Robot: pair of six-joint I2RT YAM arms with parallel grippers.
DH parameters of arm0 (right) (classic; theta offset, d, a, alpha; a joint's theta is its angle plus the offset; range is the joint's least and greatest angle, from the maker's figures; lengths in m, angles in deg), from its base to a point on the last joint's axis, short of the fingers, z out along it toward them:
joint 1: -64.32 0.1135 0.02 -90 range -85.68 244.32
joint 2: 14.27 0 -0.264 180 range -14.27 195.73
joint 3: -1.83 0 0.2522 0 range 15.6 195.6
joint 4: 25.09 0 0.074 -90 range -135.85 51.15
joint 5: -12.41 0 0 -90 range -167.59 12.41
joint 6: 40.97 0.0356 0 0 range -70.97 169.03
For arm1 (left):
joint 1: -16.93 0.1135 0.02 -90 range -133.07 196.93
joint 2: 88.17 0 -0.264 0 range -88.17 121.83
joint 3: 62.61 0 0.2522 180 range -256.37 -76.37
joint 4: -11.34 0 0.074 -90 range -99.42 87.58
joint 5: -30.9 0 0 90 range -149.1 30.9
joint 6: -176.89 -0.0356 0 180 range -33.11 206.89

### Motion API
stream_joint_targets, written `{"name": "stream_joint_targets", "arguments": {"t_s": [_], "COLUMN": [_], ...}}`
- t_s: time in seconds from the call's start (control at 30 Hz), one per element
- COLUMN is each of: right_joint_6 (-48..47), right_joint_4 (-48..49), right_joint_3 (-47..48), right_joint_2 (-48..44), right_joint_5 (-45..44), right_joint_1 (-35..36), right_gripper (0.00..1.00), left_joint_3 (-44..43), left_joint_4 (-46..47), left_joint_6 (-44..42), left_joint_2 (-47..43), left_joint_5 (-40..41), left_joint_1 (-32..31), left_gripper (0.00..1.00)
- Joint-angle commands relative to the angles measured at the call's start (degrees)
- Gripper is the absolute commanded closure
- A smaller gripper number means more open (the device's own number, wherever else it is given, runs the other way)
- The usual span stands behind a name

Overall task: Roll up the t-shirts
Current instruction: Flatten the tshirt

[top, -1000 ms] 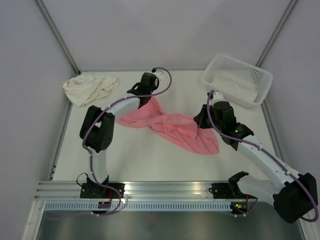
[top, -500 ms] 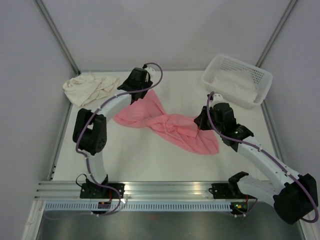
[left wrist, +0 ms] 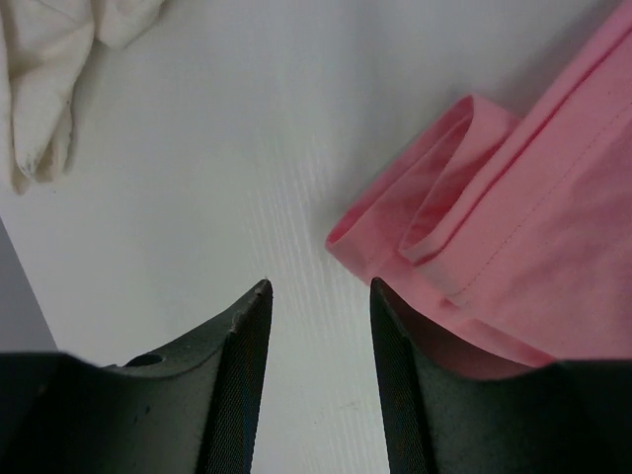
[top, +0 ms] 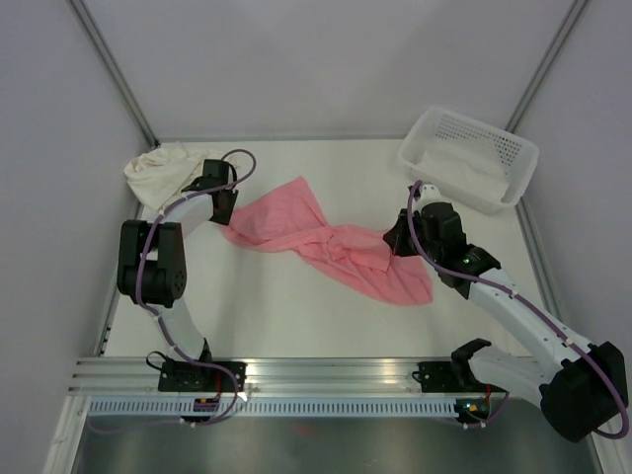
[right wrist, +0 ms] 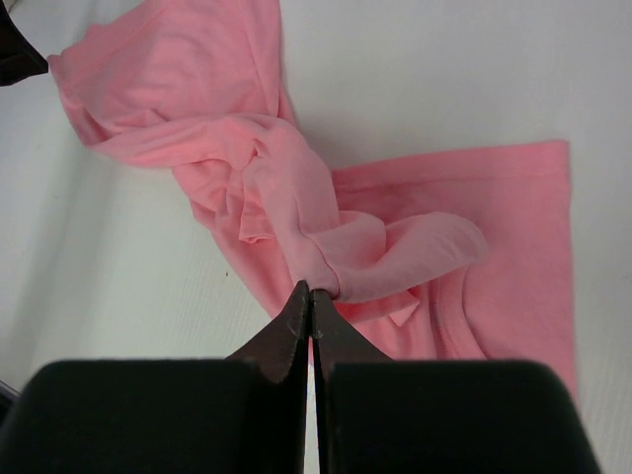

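Note:
The salmon pink t-shirt (top: 326, 242) lies twisted and crumpled across the middle of the table. My right gripper (top: 398, 240) is at its right part, shut, with a bunched fold of the pink t-shirt (right wrist: 267, 168) pinched at the tips of the right gripper (right wrist: 311, 289). My left gripper (top: 222, 197) hovers at the shirt's left end, open, nothing between the fingers of the left gripper (left wrist: 318, 286); a folded hem of the pink t-shirt (left wrist: 533, 197) lies just right of it. The cream t-shirt (top: 163, 168) sits bunched at the back left, and the cream t-shirt (left wrist: 49, 69) shows in the left wrist view's top left corner.
A white perforated basket (top: 481, 128) with white cloth inside stands at the back right corner. Metal frame posts rise at the table's back corners. Bare white table lies in front of the pink shirt.
My left gripper has opened and let go of the pink shirt's far end, then swung left and nearer, toward the cream shirt. The right arm has kept still.

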Motion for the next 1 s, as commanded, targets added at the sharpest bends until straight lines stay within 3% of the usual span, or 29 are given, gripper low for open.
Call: {"name": "stream_joint_targets", "arguments": {"t_s": [0.0, 0.23, 0.73, 0.87, 0.9, 0.97], "right_joint_6": [-0.7, -0.9, -1.3, -1.3, -1.2, -1.2], "right_joint_4": [2.1, 1.6, 0.8, 0.8, 0.8, 0.8], "right_joint_3": [-0.2, 0.1, 0.9, 1.1, 1.2, 1.6], "right_joint_2": [0.0, -0.1, -0.7, -0.1, 0.0, 0.0], "right_joint_5": [-0.3, -0.5, -1.0, -1.1, -1.1, -1.1], "right_joint_1": [-0.1, 0.0, -0.1, -0.1, -0.1, -0.1], "right_gripper": [1.00, 1.00, 1.00, 1.00, 1.00, 1.00], "left_joint_3": [-0.9, -2.3, -5.9, -5.2, -4.5, -2.9], "left_joint_4": [0.2, 0.4, 0.1, -1.5, -1.9, -2.8], "left_joint_6": [3.7, 5.7, 6.8, 7.4, 7.7, 7.8], "left_joint_2": [0.8, 2.6, 10.1, 8.7, 8.0, 5.7], "left_joint_5": [-4.8, -10.2, -9.6, -16.2, -19.4, -21.8], "left_joint_1": [1.0, 2.6, 5.9, 5.9, 5.9, 5.9], "left_gripper": [0.50, 0.50, 0.53, 0.78, 0.96, 0.98]}}
